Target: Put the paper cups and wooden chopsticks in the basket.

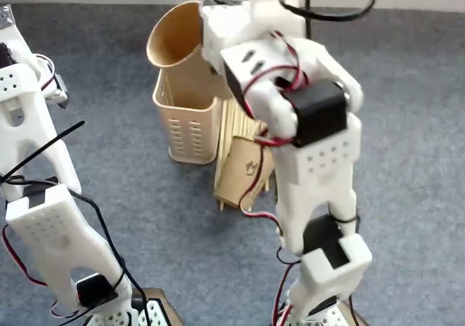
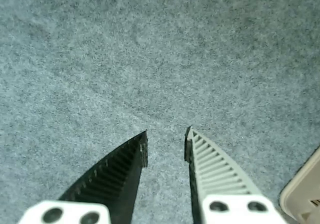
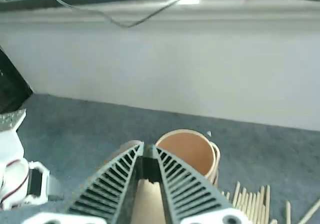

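Presently the right gripper (image 3: 146,156) is pressed together on the wall of a brown paper cup (image 1: 174,39), holding it tilted with its mouth up and outward at the rim of the tall cream perforated plastic basket (image 1: 187,126). Whether the cup's base has entered the opening cannot be told. The basket stands upright toward the far edge of the grey carpeted surface (image 1: 407,123). Just beside it, on the side nearer the right arm, a bundle of pale wooden chopsticks (image 1: 236,133) lies on the surface, and a second brown paper cup (image 1: 243,170) lies on its side across them. The left gripper (image 2: 166,136) hangs spread over bare surface, holding nothing. Assessment: one cup is at the point of delivery, while the other cup and all the chopsticks lie outside the basket. Risks noted: released at this tilt, the held cup could catch on the rim and roll off onto the surface. A hard pinch may crease its thin wall. The basket looks light, and a nudge from the arm could tip it. The red and black cable (image 1: 254,184) hangs just over the second cup and might drag it. The chopsticks are thin and loose, so a poor grasp would likely scatter them
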{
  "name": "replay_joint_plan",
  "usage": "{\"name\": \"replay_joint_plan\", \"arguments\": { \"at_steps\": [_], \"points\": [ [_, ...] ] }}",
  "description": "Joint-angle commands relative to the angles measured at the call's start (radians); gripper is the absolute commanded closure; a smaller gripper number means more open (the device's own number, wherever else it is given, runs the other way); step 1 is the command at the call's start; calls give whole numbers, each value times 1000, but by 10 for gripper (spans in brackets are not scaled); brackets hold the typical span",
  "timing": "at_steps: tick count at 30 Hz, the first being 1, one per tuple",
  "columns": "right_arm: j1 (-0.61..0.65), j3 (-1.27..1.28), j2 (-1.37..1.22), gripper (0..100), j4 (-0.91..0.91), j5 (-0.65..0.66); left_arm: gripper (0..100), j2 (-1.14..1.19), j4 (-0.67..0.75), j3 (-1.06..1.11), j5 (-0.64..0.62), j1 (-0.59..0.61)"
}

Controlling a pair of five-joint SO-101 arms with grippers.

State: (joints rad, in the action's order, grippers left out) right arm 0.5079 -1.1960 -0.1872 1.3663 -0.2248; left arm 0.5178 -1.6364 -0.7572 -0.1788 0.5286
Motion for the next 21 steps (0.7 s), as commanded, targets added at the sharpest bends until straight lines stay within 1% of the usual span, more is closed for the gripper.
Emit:
{"name": "replay_joint_plan", "arguments": {
  "at_steps": [1,4,6,8,12,16,21],
  "points": [
    [5,1,-24,994,-113,0,858,-44,-5,-2,9,12],
    [5,1,-76,994,-159,9,858,-44,-3,-2,9,12],
    [5,1,-108,994,-163,48,858,-44,-3,-2,9,10],
    [-2,-2,-127,994,-142,72,858,-44,-3,-2,9,8],
    [-65,-39,-113,994,-58,92,858,-44,-3,-2,9,8],
    [-105,-108,-56,994,82,203,859,-44,-5,1,9,10],
    [-173,-137,68,992,401,384,857,-45,3,54,9,8]
  ]
}}
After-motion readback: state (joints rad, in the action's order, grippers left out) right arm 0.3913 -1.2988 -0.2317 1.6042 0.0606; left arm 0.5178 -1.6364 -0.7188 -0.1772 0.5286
